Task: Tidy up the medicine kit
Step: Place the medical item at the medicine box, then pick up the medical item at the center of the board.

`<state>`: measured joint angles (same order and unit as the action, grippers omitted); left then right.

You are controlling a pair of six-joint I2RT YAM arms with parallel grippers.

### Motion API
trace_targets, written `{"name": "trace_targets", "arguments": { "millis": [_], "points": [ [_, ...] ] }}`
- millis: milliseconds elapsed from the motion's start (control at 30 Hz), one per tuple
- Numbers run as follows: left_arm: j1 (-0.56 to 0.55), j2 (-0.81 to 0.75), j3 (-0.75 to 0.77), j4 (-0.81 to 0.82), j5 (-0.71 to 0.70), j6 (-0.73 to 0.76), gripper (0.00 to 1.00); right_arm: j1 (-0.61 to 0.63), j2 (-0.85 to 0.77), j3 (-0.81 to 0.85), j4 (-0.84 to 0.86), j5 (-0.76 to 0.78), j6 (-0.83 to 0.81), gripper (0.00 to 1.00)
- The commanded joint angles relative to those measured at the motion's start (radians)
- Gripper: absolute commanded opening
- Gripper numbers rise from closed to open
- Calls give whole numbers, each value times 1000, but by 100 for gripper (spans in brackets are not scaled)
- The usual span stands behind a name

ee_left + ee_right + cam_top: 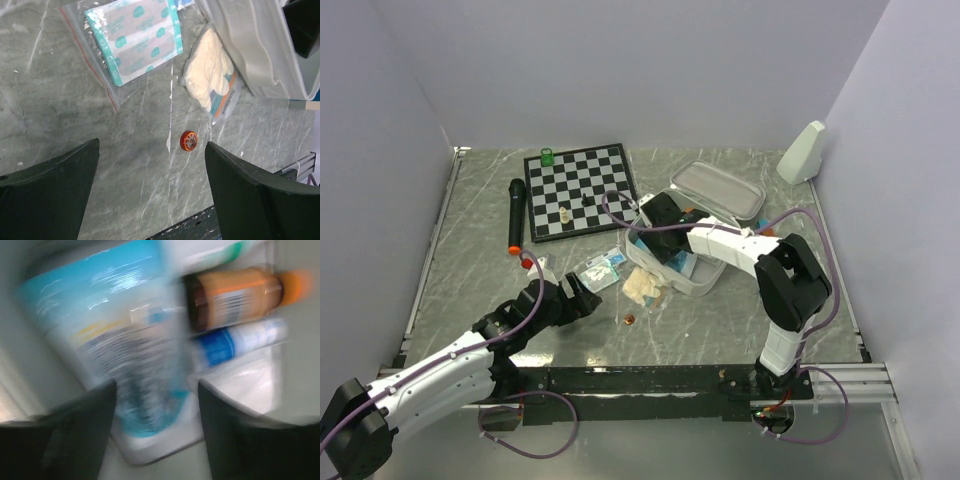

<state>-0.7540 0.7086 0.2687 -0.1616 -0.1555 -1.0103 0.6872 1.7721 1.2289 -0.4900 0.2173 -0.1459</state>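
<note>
My left tool [152, 145] hangs spread wide above a small red disc [189, 141] on the surface [55, 105]. My right tool [157, 387] is down in the open kit [705, 282], just right of the chessboard [582, 190]. Its jaws are parted over a blue packet [100, 330], but blur hides any grip.

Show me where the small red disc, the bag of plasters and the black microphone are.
small red disc [189, 141]: left wrist view, its centre.
bag of plasters [130, 45]: left wrist view, the plasters inside.
black microphone [516, 213]: top external view, mid handle.
</note>
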Motion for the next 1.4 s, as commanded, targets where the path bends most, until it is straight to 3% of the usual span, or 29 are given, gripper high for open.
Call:
{"name": "trace_targets", "arguments": {
  "millis": [0, 267, 467, 700, 833, 1067, 1367],
  "points": [
    [1, -24, -3, 20, -12, 4, 90, 6, -46, 17, 4, -13, 103, 100],
    [2, -18, 12, 5, -29, 6, 91, 5, -212, 63, -1, 114, 183, 100],
    [2, 14, 44, 14, -73, 7, 91, 44, -430, -38, 40, 142, 261, 100],
    [38, 265, 209, -21, -191, 48, 91, 201, -597, -193, 11, 180, 354, 99],
    [91, 425, 286, -6, -159, 64, 88, 276, -684, -299, 8, 189, 436, 98],
    [97, 515, 351, 34, -141, 90, 87, 305, -882, -529, 67, 129, 549, 97],
    [99, 448, 308, 97, -18, 81, 86, 307, -895, -554, 39, 191, 582, 96]
  ]
}}
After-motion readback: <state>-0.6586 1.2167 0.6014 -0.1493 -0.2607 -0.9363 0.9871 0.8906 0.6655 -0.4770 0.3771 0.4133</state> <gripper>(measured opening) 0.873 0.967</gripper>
